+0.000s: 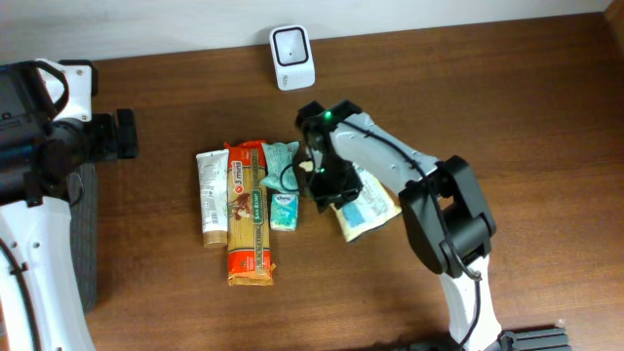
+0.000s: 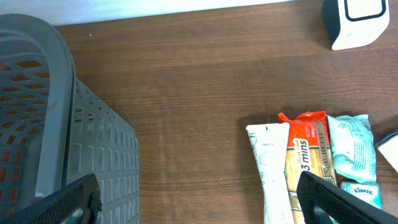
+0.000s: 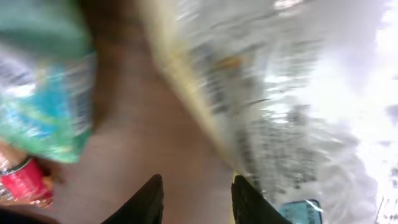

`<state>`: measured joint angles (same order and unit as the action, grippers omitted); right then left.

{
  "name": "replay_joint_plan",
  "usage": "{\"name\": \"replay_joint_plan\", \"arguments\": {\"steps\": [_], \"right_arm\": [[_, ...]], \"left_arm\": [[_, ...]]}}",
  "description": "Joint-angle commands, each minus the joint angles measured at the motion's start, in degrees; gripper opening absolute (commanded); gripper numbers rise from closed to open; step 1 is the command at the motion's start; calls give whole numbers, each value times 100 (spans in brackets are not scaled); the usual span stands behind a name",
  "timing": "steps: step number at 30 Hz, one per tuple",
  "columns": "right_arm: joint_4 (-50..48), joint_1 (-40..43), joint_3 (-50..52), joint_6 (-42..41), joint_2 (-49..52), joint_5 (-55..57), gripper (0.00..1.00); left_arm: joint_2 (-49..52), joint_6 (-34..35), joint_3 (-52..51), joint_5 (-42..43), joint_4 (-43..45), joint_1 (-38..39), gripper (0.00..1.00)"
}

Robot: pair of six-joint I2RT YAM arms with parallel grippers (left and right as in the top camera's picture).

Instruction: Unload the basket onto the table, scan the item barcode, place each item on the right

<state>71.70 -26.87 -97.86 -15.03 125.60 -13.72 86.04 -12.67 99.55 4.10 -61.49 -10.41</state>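
Table (image 1: pixel 507 107): right half and far-right corner bare wood, so most free room is there. There is also a clear strip of wood btwn the goods and the L edge. Rear edge meets the white wall (image 1: pixel 195 24). The front edge is out of view.

Grey basket (image 1: pixel 88 244) sits at the L edge, next to the L arm (image 1: pixel 39 146), well apart from the goods. R arm (image 1: pixel 390 161) comes in from the front-right and lies across the middle, covering part of the bag (image 1: pixel 370 210).

The bag, clear w/ a yellowish edge, lies flat at centre, just R of the other goods and well short of the scanner (image 1: pixel 292 57). The scanner stands upright at the rear edge by the wall, w/ bare wood around it.

The rest lie in a tight row to the L of the bag:
- pasta pack (image 1: pixel 249 219), longest
- white tube (image 1: pixel 212 200), touching its L side
- teal pack (image 1: pixel 283 158)
- tissues (image 1: pixel 284 211), just in front of the teal pack

These crowd the R gripper's L side.

R gripper (image 3: pixel 196 190) is low over the gap btwn the teal pack and the bag. Its fingers are part-way apart w/ bare wood btwn them. The bag's edge is by one finger, nothing clamped. Wrist view is blurred.

L gripper (image 2: pixel 198 183) has its jaws spread wide, holds nothing, and is over bare wood btwn the basket and the tube.
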Motion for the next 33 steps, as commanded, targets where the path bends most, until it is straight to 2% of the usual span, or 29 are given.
{"name": "replay_joint_plan", "arguments": {"steps": [1, 6, 9, 12, 14, 15, 20, 23, 26, 33], "right_arm": [[146, 610, 37, -26, 44, 417, 36], [149, 1344, 35, 321, 42, 334, 36], [146, 1735, 11, 1296, -142, -907, 36], [166, 2184, -166, 1447, -525, -1073, 38], [76, 2516, -271, 1467, -708, -1062, 44], [-46, 2743, -308, 1464, -750, -1023, 56], [-713, 3429, -297, 1550, -549, -1119, 87], [-752, 3475, -295, 2124, -345, -1735, 95], [-741, 3414, -284, 2216, -96, -1825, 100], [-964, 3018, -282, 2232, 584, -2177, 100]], "left_arm": [[-66, -72, -9, 63, 9, -15, 99], [-66, -72, -9, 63, 9, -15, 99], [-66, -72, -9, 63, 7, -15, 99], [-66, -72, -9, 63, 7, -15, 99], [-66, -72, -9, 63, 9, -15, 99], [-66, -72, -9, 63, 7, -15, 99], [-66, -72, -9, 63, 9, -15, 99], [-66, -72, -9, 63, 9, -15, 99], [-66, -72, -9, 63, 9, -15, 99], [-66, -72, -9, 63, 7, -15, 99]]}}
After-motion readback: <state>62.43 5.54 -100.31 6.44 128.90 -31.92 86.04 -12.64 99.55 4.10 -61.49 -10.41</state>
